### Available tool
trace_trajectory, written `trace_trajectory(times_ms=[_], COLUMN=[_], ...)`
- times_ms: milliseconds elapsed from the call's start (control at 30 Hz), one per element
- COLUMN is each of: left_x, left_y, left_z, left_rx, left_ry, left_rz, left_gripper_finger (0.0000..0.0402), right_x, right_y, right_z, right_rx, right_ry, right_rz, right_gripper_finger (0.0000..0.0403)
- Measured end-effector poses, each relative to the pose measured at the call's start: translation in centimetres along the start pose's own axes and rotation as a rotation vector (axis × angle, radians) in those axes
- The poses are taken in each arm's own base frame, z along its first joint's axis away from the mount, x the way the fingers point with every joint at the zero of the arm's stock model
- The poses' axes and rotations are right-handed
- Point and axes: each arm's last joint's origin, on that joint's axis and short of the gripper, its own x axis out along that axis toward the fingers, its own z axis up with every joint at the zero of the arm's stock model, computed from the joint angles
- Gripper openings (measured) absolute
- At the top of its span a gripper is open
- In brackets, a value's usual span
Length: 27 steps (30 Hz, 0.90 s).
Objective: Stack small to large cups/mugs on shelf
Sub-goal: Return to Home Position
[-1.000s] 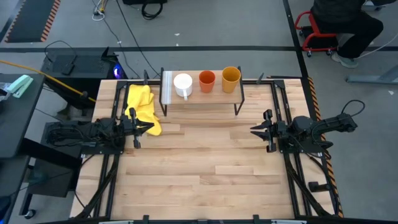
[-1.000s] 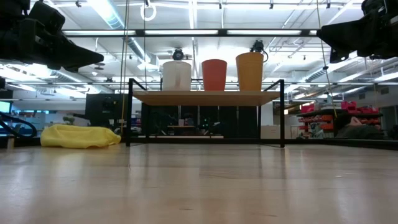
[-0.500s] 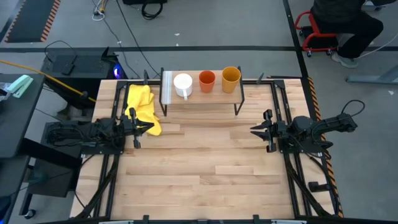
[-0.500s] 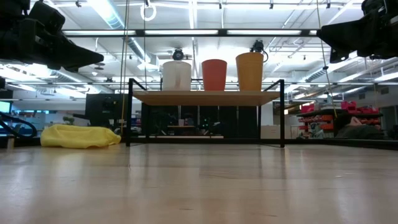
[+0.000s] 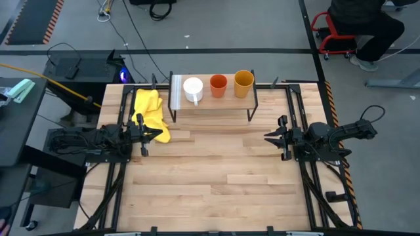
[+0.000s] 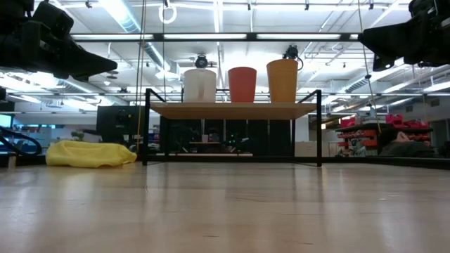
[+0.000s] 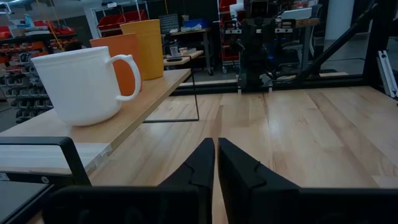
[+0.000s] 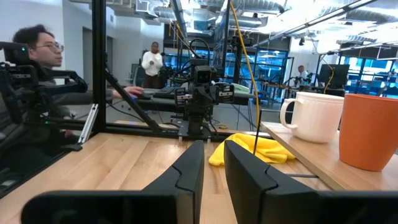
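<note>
A small low shelf with a light wooden plank top and thin black metal legs (image 5: 216, 105) is standing at the far middle of the pale wooden tabletop (image 5: 216, 183), and three cups are sitting in a row on it, apart from one another: a white ceramic mug with a handle (image 5: 193, 87) towards the left arm's end, an orange-red cup (image 5: 218, 84) in the middle, and a slightly taller yellow-orange cup (image 5: 243, 80) at the right arm's end. A crumpled yellow cloth (image 5: 148, 108) is lying on the table just beside the shelf's left end. The left gripper (image 5: 159, 134) is hovering by the cloth's near edge, and its wrist view is showing the dark fingers (image 7: 202, 163) pressed together with only a hairline between them. The right gripper (image 5: 268, 137) is hovering well apart from it on the opposite side, its fingers (image 8: 191, 168) slightly parted with bare table showing through the gap. In the low view both arms are appearing only as dark shapes cut off at the upper corners. From the left wrist the mug is covering part of the orange-red cup; from the right wrist that cup is being cut off by the frame. A seated person (image 8: 37, 59) is showing partly behind a black post
</note>
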Motion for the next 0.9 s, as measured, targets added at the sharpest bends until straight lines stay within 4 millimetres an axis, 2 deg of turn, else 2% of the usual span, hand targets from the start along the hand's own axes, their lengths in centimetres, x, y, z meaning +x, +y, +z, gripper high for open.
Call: trace_trajectory(times_ms=[900], left_x=[0.00], left_y=[0.00], left_z=[0.00], left_rx=[0.000], left_ry=[0.000], left_rz=[0.000], left_gripper_finger=[0.0033], right_x=[0.00], right_y=[0.00], right_z=[0.00], right_rx=[0.000], right_ry=[0.000], right_rz=[0.000], right_gripper_finger=[0.0071])
